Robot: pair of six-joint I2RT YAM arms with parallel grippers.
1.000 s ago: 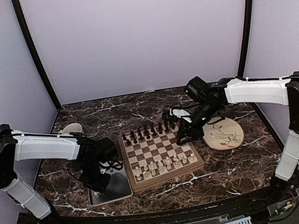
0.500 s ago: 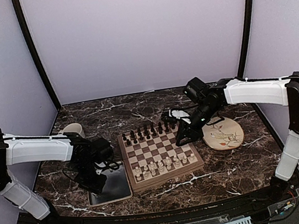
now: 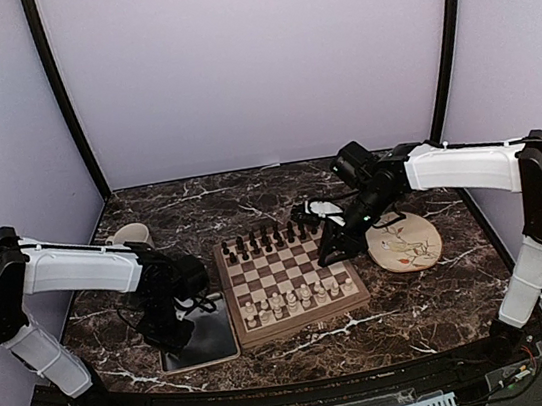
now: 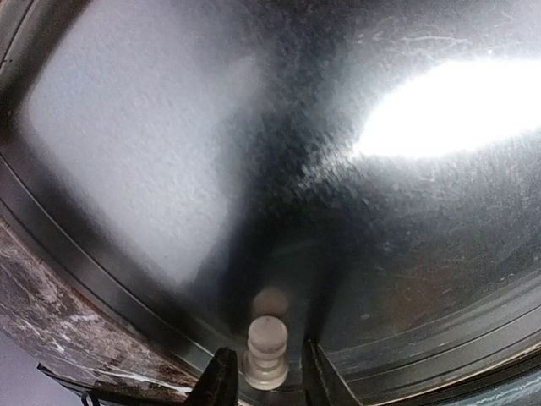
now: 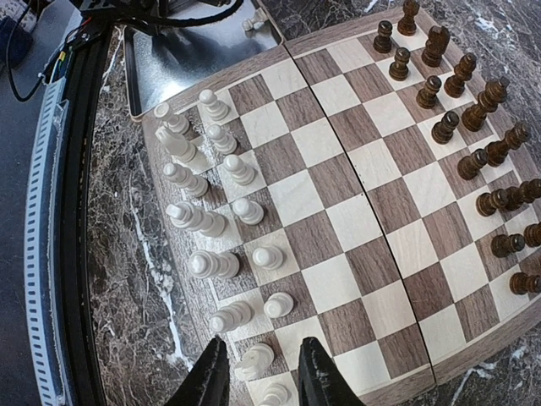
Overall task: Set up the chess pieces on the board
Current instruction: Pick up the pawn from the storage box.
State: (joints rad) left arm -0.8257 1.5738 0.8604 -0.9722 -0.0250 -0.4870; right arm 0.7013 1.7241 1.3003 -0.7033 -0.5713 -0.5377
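Note:
The board (image 3: 297,268) lies mid-table with cream-white chess pieces (image 3: 295,301) on its near rows and dark brown ones (image 3: 271,235) on its far rows. My left gripper (image 3: 172,326) reaches down into the grey metal tray (image 3: 210,341). In the left wrist view it (image 4: 265,382) stands open around one white pawn (image 4: 266,351) lying down, with a slim gap on each side. My right gripper (image 3: 330,247) hovers open and empty over the board's right side. In the right wrist view it (image 5: 260,376) hangs above the white rows (image 5: 203,169), with the dark rows (image 5: 473,127) beyond.
A pale mug (image 3: 132,236) stands behind the left arm. The round floral plate (image 3: 405,243) lies right of the board under the right arm. Dark marble table, purple walls around. The tray (image 5: 186,68) abuts the board's left edge.
My left arm has shifted slightly over the tray and its jaws have narrowed around the white pawn. The right arm has stayed in place.

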